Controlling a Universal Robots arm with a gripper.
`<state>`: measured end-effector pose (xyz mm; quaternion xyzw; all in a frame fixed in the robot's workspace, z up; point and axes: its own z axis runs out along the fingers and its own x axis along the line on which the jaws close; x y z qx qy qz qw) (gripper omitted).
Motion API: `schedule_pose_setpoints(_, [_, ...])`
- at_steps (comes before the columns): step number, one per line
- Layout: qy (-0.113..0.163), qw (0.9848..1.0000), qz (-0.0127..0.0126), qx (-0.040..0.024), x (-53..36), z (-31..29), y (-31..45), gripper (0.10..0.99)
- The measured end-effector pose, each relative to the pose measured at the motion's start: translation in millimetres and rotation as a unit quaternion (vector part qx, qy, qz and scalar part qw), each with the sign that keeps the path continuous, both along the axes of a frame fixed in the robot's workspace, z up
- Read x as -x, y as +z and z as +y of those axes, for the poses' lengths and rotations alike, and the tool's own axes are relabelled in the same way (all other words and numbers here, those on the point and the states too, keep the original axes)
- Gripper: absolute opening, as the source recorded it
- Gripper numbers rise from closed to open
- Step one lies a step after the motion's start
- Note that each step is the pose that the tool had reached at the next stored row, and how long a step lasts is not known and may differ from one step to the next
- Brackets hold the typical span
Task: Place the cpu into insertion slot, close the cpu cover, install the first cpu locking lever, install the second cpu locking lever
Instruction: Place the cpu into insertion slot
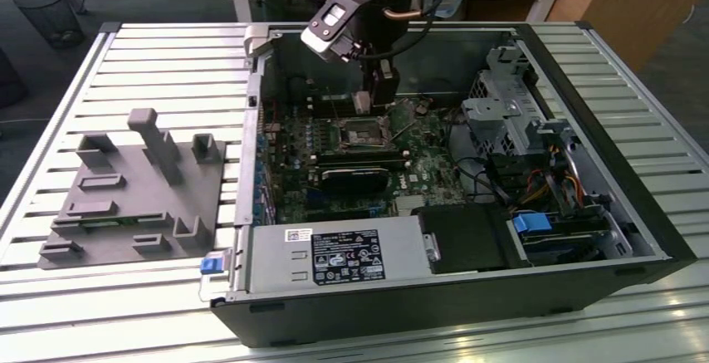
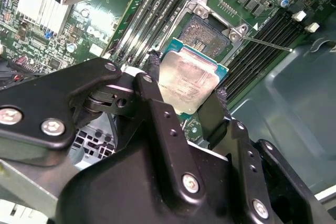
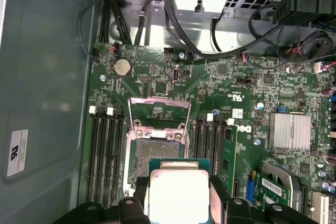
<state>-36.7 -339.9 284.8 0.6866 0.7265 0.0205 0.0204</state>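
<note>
Silver-grey metal tops the small flat square cpu [image 2: 191, 80], which is clamped by two opposite edges between the black fingers [image 2: 157, 103] of the gripper [image 2: 186, 83]; the jaws are closed only as far as the chip's width allows, and nothing else is gripped. In the first wrist view the chip [image 3: 178, 195] is seen held flat above the green circuit board [image 3: 236, 82], apart from it and not yet seated. The square, dark-centred insertion slot [image 3: 157, 153] lies just ahead of the chip's free edge and a little to one side of it, so that only the slot's near corner is overlapped in the second wrist view [image 2: 207, 32]. The chip's edges are judged roughly parallel to the slot's rim. The thin silvery cpu cover [image 3: 157, 100] is swung up beyond the slot's far side, leaving the slot bare. In the exterior view the gripper [image 1: 383, 89] is seen reaching down into the open black computer case [image 1: 443, 313]
</note>
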Motion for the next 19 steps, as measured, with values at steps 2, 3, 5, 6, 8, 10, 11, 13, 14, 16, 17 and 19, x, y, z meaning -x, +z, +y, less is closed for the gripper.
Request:
schedule_pose_setpoints(2, [0.0,1.0,0.0,0.0001,0.0,0.0,-0.8,0.541])
schedule_pose_setpoints(3, [0.0,1.0,0.0,0.0001,0.0,0.0,-1.1,0.541])
schedule_pose_setpoints(5, [0.0,1.0,0.0,0.0002,0.0,0.0,-1.8,0.541])
schedule_pose_setpoints(6, [0.0,1.0,0.0,0.0002,0.0,0.0,-2.1,0.541])
schedule_pose_setpoints(8, [0.0,1.0,0.0,0.0004,0.0,0.1,-3.3,0.541])
schedule_pose_setpoints(10, [0.0,1.0,0.0,0.0014,0.1,0.4,-5.1,0.541])
schedule_pose_setpoints(11, [0.0,1.0,0.0,0.0023,0.1,0.8,-6.6,0.541])
schedule_pose_setpoints(13, [0.0,1.0,0.0,0.0031,0.0,1.3,-10.3,0.541])
schedule_pose_setpoints(14, [0.0,1.0,0.0,0.0037,0.0,1.6,-12.1,0.541])
schedule_pose_setpoints(16, [0.0,1.0,0.0,0.0042,0.0,2.0,-15.5,0.541])
schedule_pose_setpoints(17, [-0.002,1.0,0.0,0.0043,0.0,2.2,-17.0,0.541])
schedule_pose_setpoints(19, [-0.009,0.9999,0.0001,0.0048,0.0,2.4,-19.7,0.541])
